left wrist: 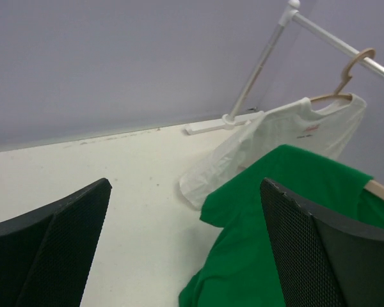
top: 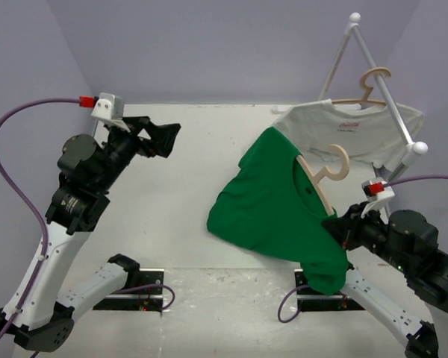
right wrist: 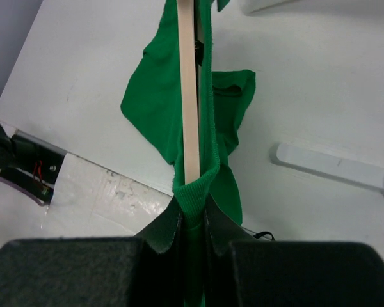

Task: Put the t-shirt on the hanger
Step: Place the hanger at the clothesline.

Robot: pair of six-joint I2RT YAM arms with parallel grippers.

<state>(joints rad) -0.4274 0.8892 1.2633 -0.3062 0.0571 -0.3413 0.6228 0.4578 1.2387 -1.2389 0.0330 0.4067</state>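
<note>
The bright green t-shirt (top: 269,201) hangs draped over the tan wooden hanger (top: 319,179), whose hook (top: 337,161) sticks out of the neck. My right gripper (top: 337,227) is shut on the hanger's near arm through the green cloth and holds both above the table. In the right wrist view the hanger arm (right wrist: 190,89) runs up from my closed gripper (right wrist: 193,224), wrapped by the t-shirt (right wrist: 159,109). My left gripper (top: 164,138) is open and empty, raised to the left of the shirt; its view shows the t-shirt (left wrist: 288,211) between the fingers (left wrist: 307,256).
A white t-shirt (top: 358,127) with a small red logo hangs on a matching hanger (top: 372,88) on a white rack (top: 373,60) at the back right. The rack's base (right wrist: 333,167) lies near the right arm. Purple walls enclose the white table (top: 179,194).
</note>
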